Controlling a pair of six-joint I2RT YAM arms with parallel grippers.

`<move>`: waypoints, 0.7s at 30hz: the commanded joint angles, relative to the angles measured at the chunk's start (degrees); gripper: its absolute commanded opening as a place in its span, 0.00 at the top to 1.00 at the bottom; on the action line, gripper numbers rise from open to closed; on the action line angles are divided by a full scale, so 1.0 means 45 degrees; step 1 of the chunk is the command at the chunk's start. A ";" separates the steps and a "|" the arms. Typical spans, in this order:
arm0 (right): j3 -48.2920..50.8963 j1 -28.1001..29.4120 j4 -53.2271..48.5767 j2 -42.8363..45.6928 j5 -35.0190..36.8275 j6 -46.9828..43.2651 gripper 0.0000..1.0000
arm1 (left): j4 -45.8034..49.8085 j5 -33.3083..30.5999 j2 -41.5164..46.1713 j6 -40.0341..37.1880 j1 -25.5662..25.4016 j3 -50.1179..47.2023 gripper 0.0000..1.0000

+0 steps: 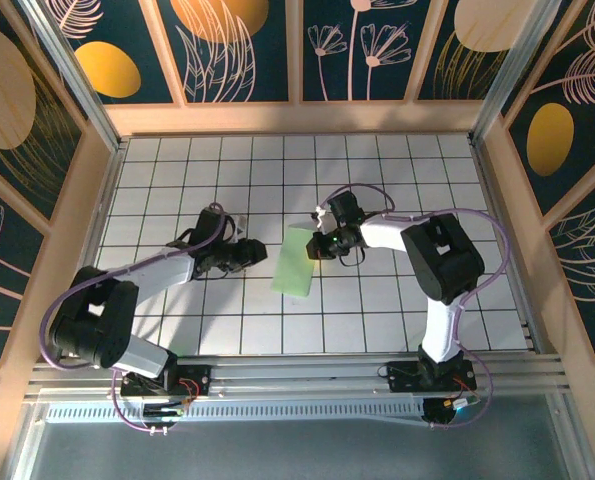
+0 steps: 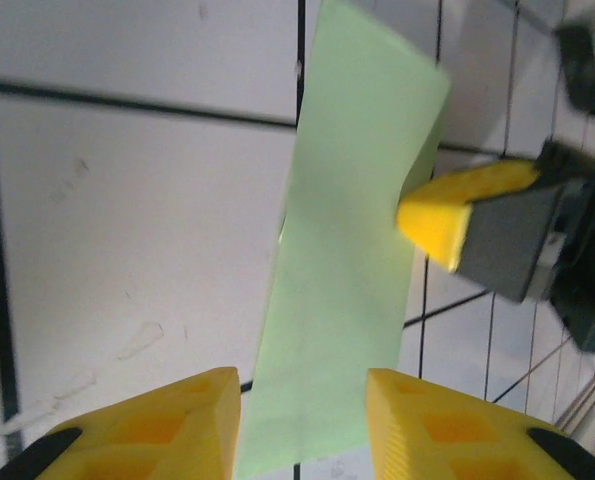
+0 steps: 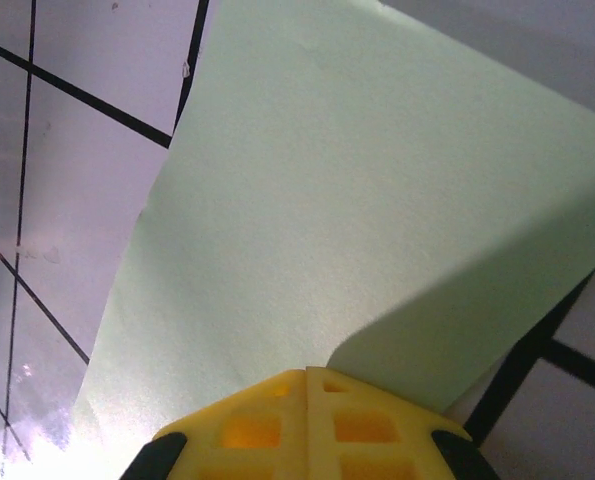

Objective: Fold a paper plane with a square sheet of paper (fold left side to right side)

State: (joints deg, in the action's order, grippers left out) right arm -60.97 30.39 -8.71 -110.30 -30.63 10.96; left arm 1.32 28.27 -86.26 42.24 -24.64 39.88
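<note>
The square sheet of paper (image 1: 297,262) appears as a narrow pale green rectangle on the white tiles, near mid-table. My right gripper (image 1: 322,243) is at its right edge. In the right wrist view its jaws (image 3: 307,372) are pressed together on the paper (image 3: 357,200), whose edge lifts and curls there. My left gripper (image 1: 260,252) is at the paper's left side. In the left wrist view its fingers (image 2: 303,385) stand apart, with the near end of the paper (image 2: 347,250) between them. The right gripper's yellow fingertip (image 2: 442,215) pinches the paper's right edge.
The tiled table (image 1: 177,180) is bounded by wooden walls (image 1: 297,118) at the back and both sides. A metal rail (image 1: 297,375) carrying the arm bases runs along the near edge. Bare tiles surround the paper on all sides.
</note>
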 commanded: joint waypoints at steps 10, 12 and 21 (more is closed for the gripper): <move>-0.0230 0.0021 -0.1465 -0.0510 0.0965 -0.1618 0.98 | -0.0503 0.0362 -0.2400 0.0277 -0.0749 0.1568 0.63; -0.0213 0.0024 -0.1436 -0.0474 0.0987 -0.1596 0.98 | -0.0508 0.0280 -0.2569 0.0272 -0.0754 0.1826 0.62; -0.0282 0.0082 -0.1404 -0.0411 0.1006 -0.1518 0.98 | -0.0362 0.0218 -0.4026 -0.0030 -0.0832 0.2683 0.61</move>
State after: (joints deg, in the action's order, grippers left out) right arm -62.54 30.48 -11.05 -110.85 -30.46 4.95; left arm -0.32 29.41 -102.96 42.87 -27.81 50.11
